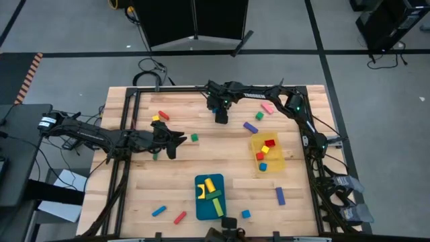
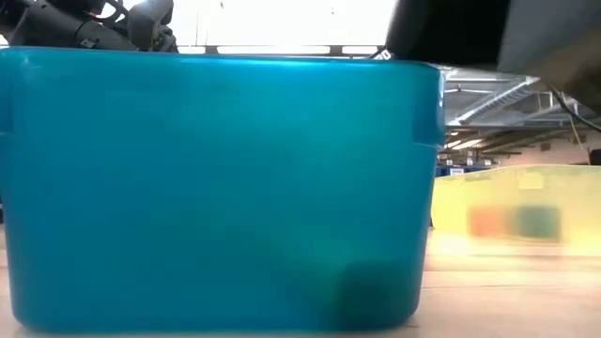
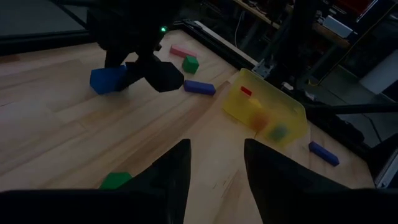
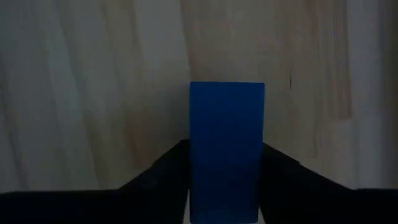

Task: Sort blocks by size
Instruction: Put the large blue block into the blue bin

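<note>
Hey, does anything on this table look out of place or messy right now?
Nothing damaged. Loose blocks lie scattered across the table, a red one near the front edge. The right claw grips a blue block; the left claw is empty.

Roughly nineteen blocks (image 1: 280,195), one tray (image 1: 201,207), one bin (image 1: 275,163).

table (image 1: 175,175) was pale wood planks, visible grain, matt, smooth enough. blue block (image 4: 227,149) in my right gripper (image 4: 225,165) looked solid, flat matt faces, crisp edges; couldn't tell painted wood from plastic. my fingers (image 3: 273,180) were dark matt plastic or metal, couldn't tell which. yellow bin (image 3: 267,109) was translucent plastic, slight gloss. blue tray (image 2: 216,188) was translucent plastic, smooth, soft sheen. frame rails (image 1: 124,181) around the table were dark metal, matt.
</note>
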`<state>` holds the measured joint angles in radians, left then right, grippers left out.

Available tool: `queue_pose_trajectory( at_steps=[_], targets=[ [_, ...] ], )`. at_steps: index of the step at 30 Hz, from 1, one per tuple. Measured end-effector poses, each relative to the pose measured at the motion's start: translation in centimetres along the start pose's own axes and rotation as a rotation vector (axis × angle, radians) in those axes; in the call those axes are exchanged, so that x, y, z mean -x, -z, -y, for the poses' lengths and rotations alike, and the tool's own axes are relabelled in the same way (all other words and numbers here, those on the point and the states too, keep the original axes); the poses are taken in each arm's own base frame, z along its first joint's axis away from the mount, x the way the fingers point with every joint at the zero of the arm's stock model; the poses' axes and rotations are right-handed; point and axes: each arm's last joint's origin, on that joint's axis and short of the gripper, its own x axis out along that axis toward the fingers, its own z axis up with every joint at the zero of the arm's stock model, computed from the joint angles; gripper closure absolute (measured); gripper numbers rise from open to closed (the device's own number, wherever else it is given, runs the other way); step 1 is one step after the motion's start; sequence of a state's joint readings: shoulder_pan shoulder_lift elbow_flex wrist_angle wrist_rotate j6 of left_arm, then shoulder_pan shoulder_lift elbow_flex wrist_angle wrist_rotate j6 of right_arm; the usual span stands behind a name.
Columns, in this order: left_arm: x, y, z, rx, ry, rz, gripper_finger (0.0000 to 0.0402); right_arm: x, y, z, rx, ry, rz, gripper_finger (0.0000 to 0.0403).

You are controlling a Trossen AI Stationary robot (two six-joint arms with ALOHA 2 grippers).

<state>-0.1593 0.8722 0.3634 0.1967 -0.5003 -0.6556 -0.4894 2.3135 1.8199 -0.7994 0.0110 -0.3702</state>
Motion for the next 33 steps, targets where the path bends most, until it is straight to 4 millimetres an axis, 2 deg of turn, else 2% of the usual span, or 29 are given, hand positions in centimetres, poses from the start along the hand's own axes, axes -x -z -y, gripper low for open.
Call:
queue_pose_trajectory(
  at_steps=[4, 8, 11, 15, 19, 22, 25, 33],
  targets=[
    [0.0, 0.0, 0.0, 0.000, 0.000, 0.000, 0.0243, 0.5, 0.0, -0.1, 0.002, 0.001, 0.003, 0.0259],
    [0.0, 0.0, 0.0, 0.000, 0.000, 0.000, 0.0243, 2.5, -0.1, -0.3, 0.005, -0.013, 0.030, 0.0259],
    [0.0, 0.0, 0.0, 0.000, 0.000, 0.000, 0.0243, 5.6, -0.6, -0.8, 0.020, -0.021, 0.100, 0.0259],
    [0.0, 0.0, 0.0, -0.018, 0.000, 0.000, 0.0243, 10.9, -1.2, -2.4, 0.060, -0.023, 0.223, 0.0259],
    [0.0, 0.0, 0.0, -0.022, 0.000, 0.001, 0.0243, 15.7, -0.4, -4.5, 0.081, -0.010, 0.357, 0.0259],
    [0.0, 0.0, 0.0, -0.026, 0.000, 0.001, 0.0243, 17.8, 1.5, -6.3, 0.056, -0.014, 0.433, 0.0259],
    [0.0, 0.0, 0.0, -0.044, 0.000, 0.002, 0.0243, 19.3, 4.4, -8.5, 0.015, -0.012, 0.515, 0.0259],
    [-0.3, -0.5, -0.6, -0.036, -0.038, 0.022, 0.0243, 20.7, 13.9, -15.0, -0.146, -0.024, 0.709, 0.0259]
  ],
)
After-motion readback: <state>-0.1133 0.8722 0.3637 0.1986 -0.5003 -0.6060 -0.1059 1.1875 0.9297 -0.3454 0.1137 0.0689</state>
